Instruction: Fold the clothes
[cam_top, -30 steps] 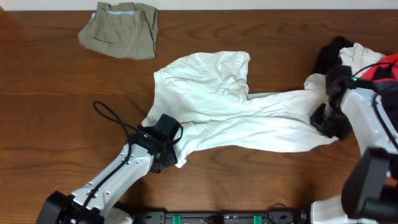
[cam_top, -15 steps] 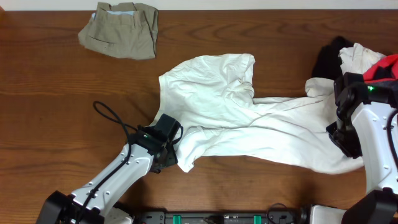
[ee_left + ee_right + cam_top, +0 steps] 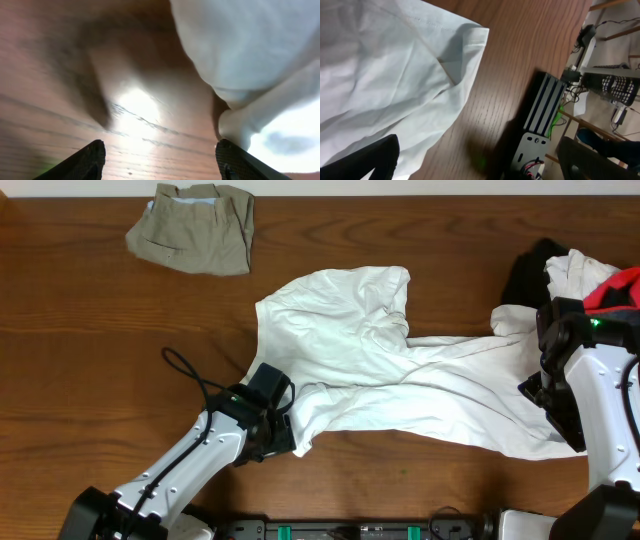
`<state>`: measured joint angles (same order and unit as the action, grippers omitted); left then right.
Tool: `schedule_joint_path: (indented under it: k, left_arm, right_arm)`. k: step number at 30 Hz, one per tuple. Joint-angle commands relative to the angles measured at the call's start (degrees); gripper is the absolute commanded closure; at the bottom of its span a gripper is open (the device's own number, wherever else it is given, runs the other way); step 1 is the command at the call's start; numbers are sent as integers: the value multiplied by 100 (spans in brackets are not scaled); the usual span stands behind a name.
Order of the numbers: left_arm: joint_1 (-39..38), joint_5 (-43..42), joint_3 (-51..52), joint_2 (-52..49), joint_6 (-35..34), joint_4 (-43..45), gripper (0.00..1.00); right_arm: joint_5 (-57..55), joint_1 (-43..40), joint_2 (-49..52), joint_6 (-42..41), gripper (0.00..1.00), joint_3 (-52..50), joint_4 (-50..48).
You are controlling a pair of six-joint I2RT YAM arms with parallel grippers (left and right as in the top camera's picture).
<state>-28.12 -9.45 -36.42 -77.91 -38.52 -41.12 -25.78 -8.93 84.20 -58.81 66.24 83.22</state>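
Observation:
A large white top [image 3: 400, 380] of the clothes lies crumpled across the middle of the table, stretched out toward the right. My left gripper [image 3: 280, 430] sits low at its lower-left corner. It is open over bare wood [image 3: 160, 160], and its right finger [image 3: 245, 162] touches the fabric edge [image 3: 235, 127]. At the garment's right end my right gripper [image 3: 548, 398] is open wide with nothing between the fingers [image 3: 485, 162]. The white cloth [image 3: 385, 75] lies flat beside its left finger [image 3: 370, 160].
A folded khaki piece [image 3: 195, 225] lies at the back left. Black [image 3: 525, 270], white [image 3: 575, 270] and red [image 3: 615, 285] garments are heaped at the right edge behind the right arm. The arm base and cables [image 3: 540, 125] line the table's front edge.
The white top was dragged to the right, then my right gripper opened and let go of it. My left gripper crept slightly along the garment's lower-left corner.

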Motion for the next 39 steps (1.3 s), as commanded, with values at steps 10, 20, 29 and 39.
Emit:
schedule_joint_path:
  k: [10, 20, 29, 39]
  left_arm:
    - [33, -957, 15, 22, 306, 476, 27]
    - [2, -1091, 13, 706, 420, 522, 28]
    - [-35, -1084, 85, 791, 334, 527, 23]
    - [-35, -1095, 98, -92, 225, 885, 23]
  right_arm:
    - [-186, -44, -68, 87, 1, -42, -260]
    - [-184, -44, -68, 229, 1, -411, -848]
    - [-76, -44, -68, 227, 1, -1200, -1469]
    - [-79, -44, -68, 227, 1, -1207, -1403]
